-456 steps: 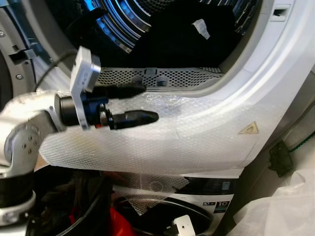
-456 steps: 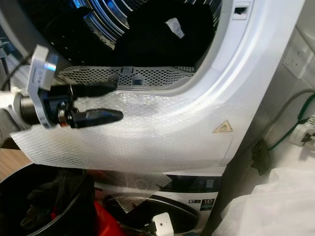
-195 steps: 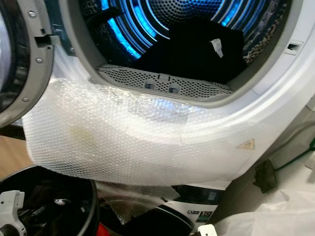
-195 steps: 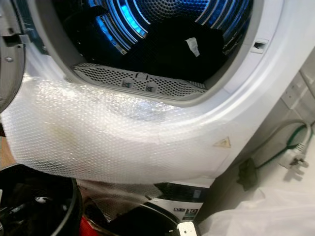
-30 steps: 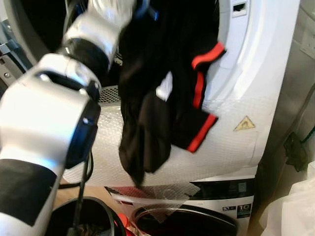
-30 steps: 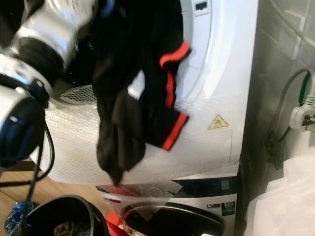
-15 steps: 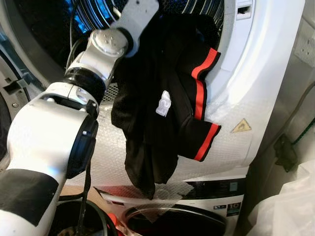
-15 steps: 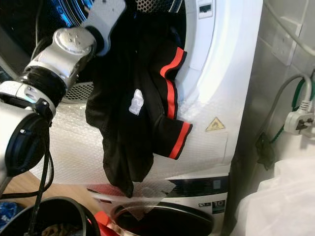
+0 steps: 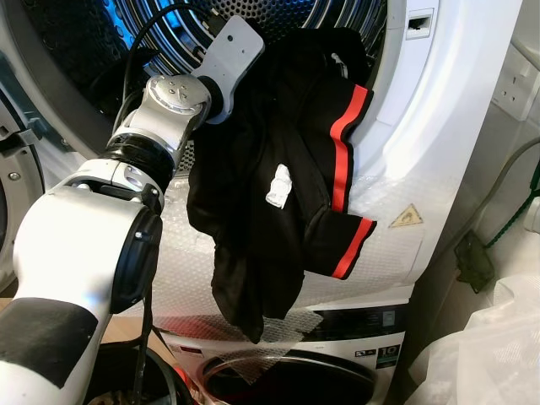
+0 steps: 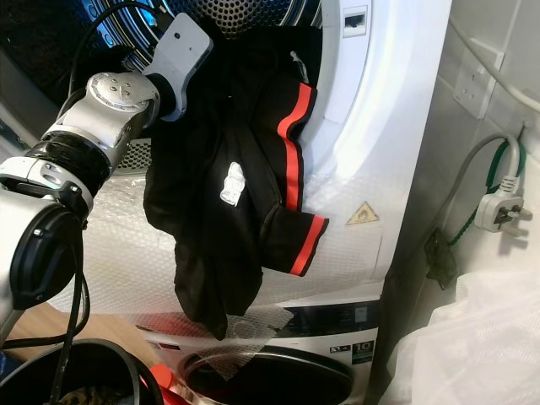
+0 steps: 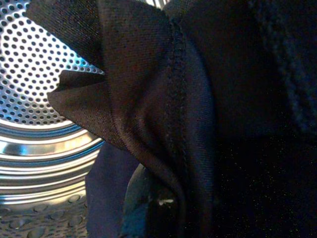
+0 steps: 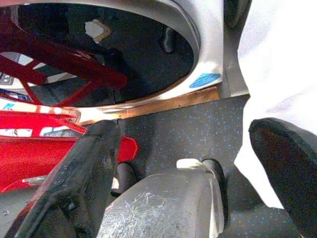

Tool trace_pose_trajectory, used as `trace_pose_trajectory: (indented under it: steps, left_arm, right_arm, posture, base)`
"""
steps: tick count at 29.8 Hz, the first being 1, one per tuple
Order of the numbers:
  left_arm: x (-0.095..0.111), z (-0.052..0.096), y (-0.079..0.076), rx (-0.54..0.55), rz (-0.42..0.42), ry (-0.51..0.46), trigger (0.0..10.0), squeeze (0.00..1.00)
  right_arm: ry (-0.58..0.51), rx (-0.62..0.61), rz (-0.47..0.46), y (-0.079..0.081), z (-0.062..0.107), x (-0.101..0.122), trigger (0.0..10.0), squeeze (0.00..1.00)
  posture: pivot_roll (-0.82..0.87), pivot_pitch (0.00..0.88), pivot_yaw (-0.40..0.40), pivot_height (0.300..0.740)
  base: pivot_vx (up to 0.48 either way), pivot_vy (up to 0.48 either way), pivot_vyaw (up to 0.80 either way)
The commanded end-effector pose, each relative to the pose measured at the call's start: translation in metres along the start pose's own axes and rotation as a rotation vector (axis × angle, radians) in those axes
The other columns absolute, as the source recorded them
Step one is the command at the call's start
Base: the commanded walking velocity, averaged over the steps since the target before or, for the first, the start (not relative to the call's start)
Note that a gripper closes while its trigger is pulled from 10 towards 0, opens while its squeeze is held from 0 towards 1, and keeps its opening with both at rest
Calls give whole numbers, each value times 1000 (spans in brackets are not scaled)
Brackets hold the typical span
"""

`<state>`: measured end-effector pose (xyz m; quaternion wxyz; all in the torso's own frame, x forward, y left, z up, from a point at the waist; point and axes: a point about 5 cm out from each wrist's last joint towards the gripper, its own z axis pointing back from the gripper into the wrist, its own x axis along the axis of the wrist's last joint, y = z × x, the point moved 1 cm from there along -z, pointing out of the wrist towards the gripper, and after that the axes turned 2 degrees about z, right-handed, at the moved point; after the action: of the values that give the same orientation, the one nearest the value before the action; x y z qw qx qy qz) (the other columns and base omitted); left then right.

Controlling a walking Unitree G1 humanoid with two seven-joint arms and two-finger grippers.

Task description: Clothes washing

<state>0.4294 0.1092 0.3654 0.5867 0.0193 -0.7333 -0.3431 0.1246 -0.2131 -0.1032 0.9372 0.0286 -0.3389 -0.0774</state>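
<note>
Black shorts (image 9: pixel 278 194) with red trim hang centre frame at the dryer (image 9: pixel 439 169) opening, pinched by the left gripper (image 11: pixel 153 208); right gripper (image 12: pixel 188 173) fingers spread wide, empty.

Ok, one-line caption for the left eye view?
Left arm lifts black red-striped shorts into the upper machine's open drum.

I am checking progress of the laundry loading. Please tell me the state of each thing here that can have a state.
upper machine door opening: open, drum lit blue
black garment with red stripes: held up, hanging over the door rim, mostly outside
left gripper: shut on the garment
right gripper: open, empty, near the floor
wall plug: unplugged, hanging
</note>
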Motion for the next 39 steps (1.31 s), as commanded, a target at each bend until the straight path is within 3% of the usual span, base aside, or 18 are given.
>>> trace_pose_trajectory:
  steps: [1,3,5,7,9,10,11,13,14,16,18,22,25,26,27,29,34,39]
  left_arm:
    - [-19,0,-8,-38,6,63,10000,169]
    - [-19,1,-7,-35,-10,68,10000,145]
    - [-19,0,-7,-35,-10,68,10000,145]
    - [-16,0,-8,-37,-11,62,10000,114]
    - [-16,0,-7,-29,-10,60,10000,98]
    - [-16,0,-7,-29,-10,60,10000,98]
    - [-16,0,-7,-26,-4,59,10000,90]
    - [-17,0,-8,-25,-5,60,10000,90]
    - [-18,0,-8,-25,-5,61,10000,86]
    - [-18,0,-8,-24,-4,61,10000,86]
    - [-18,0,-8,-22,-4,63,10000,78]
    - [-19,0,-7,-18,0,60,10000,78]
    - [-18,0,-7,-14,6,56,10000,75]
    - [-18,0,-7,-15,7,56,10000,78]
    - [-18,0,-7,-15,7,56,10000,78]
    - [-19,1,-6,-14,8,56,10000,78]
    - [-17,1,-4,-8,11,52,10000,75]
    - [-16,1,-5,-12,11,49,10000,75]
  right_arm:
    - [102,99,-3,22,2,-23,10000,0]
    - [104,224,44,31,0,-16,10000,0]
    - [107,275,50,35,0,-15,10000,0]
    - [120,598,147,53,8,-13,10000,0]
    - [83,827,241,60,21,3,10000,0]
    - [83,827,241,60,21,3,10000,0]
    - [42,945,261,68,32,19,10000,0]
    - [18,1043,271,77,44,30,10000,0]
    - [-4,1165,317,88,61,41,10000,0]
    - [-8,1200,329,91,66,44,10000,0]
    - [-61,1273,371,100,82,57,10000,0]
    - [-223,1309,436,119,99,84,10000,0]
    - [-358,1236,411,137,103,112,10000,0]
    - [-455,1203,400,151,110,131,10000,0]
    - [-455,1203,400,151,110,131,10000,0]
    - [-543,1202,380,170,117,149,10000,0]
    - [-599,1087,367,179,111,159,10000,0]
    - [-590,1058,371,182,112,161,10000,0]
  posture:
    - [-306,0,170,740]
    - [-306,0,168,740]
    - [-307,0,165,740]
    - [-310,0,161,740]
    - [-319,0,156,740]
    - [-319,0,156,740]
    - [-322,0,151,740]
    - [-324,0,151,740]
    - [-326,0,149,740]
    - [-326,0,149,740]
    - [-326,0,146,740]
    - [-325,0,143,740]
    - [-325,0,137,740]
    - [-321,0,137,740]
    - [-321,0,137,740]
    - [-322,0,136,740]
    - [-319,0,135,740]
    - [-323,0,138,740]
  base:
    - [0,0,0]
    - [0,0,0]
    - [0,0,0]
    - [0,0,0]
    - [0,0,0]
    - [0,0,0]
    - [0,0,0]
    - [0,0,0]
    - [0,0,0]
    - [0,0,0]
    - [0,0,0]
    - [0,0,0]
    - [0,0,0]
    - [0,0,0]
    - [0,0,0]
    - [0,0,0]
    - [0,0,0]
    - [0,0,0]
